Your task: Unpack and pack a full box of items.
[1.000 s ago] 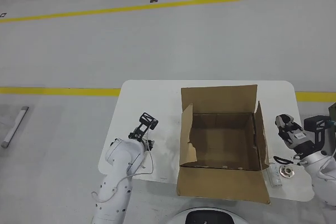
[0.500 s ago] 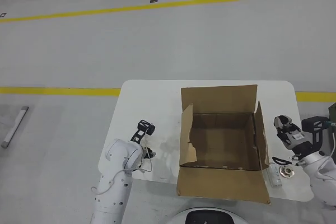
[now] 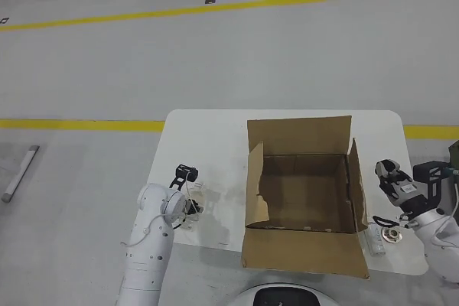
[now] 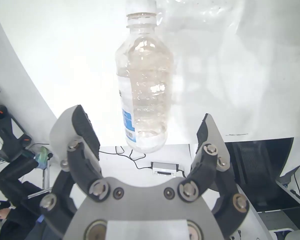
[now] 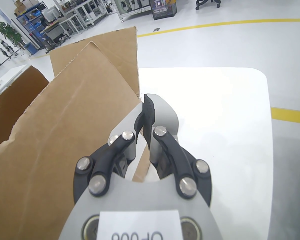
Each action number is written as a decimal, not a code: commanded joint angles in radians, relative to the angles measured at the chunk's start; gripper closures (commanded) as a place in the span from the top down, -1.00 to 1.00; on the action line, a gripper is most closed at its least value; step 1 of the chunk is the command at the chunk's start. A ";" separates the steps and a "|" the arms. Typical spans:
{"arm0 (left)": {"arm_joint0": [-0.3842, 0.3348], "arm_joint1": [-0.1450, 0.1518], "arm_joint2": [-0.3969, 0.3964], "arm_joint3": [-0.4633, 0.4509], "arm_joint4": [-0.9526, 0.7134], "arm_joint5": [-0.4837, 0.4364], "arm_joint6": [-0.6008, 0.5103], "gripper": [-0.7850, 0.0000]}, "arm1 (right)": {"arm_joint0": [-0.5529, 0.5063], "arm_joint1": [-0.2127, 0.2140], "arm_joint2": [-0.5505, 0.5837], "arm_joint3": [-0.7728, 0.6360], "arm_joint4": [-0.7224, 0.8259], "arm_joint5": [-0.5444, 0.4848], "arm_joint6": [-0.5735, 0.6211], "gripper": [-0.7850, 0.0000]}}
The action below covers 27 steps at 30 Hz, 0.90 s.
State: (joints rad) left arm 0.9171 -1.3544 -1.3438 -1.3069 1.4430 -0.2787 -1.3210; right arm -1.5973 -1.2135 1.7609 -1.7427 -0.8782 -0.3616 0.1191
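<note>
The clear plastic water bottle (image 4: 142, 88) lies on the white counter (image 4: 65, 38), centred ahead of the spread fingers (image 4: 85, 126) of my left pincer (image 4: 145, 123), base nearest, cap pointing away. I'd advance to its middle and close gently so it can't roll. My right pincer (image 5: 146, 111), pressed together, sits beside the brown cardboard box (image 5: 65, 126).

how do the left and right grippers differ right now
The left gripper is open, the right gripper shut. The left gripper has a clear bottle lying on the table between its fingers, ungripped; the right gripper holds nothing. The left gripper faces down at the table, the right gripper sits beside the cardboard box. Both have black pads.
</note>
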 commanded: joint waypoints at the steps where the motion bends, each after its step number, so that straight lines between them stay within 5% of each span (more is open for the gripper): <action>1: -0.011 0.000 0.007 0.032 0.000 0.002 0.008 1.00 | -0.001 0.001 0.002 0.001 0.002 0.000 -0.001 -1.00; 20: -0.079 -0.005 0.063 0.236 -0.005 0.044 0.060 0.98 | -0.002 0.006 0.000 -0.004 0.003 0.003 0.002 -1.00; 21: -0.080 -0.004 0.064 0.239 -0.006 0.044 0.061 0.83 | -0.002 0.006 0.000 -0.005 0.001 0.003 0.003 -1.00; 24: -0.083 -0.003 0.066 0.249 -0.003 0.045 0.065 -0.10 | -0.002 0.007 -0.001 -0.008 0.002 0.005 0.004 -1.00; 26: -0.085 -0.002 0.067 0.253 -0.004 0.046 0.069 -0.38 | -0.003 0.007 -0.002 -0.008 0.002 0.004 0.004 -1.00; 27: -0.085 -0.001 0.068 0.255 -0.003 0.048 0.070 -0.71 | -0.004 0.008 -0.002 -0.008 0.002 0.004 0.004 -1.00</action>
State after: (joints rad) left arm 0.8326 -1.3560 -1.2769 -1.0534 1.4398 -0.2323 -1.2519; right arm -1.6004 -1.2061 1.7589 -1.7512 -0.8764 -0.3567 0.1231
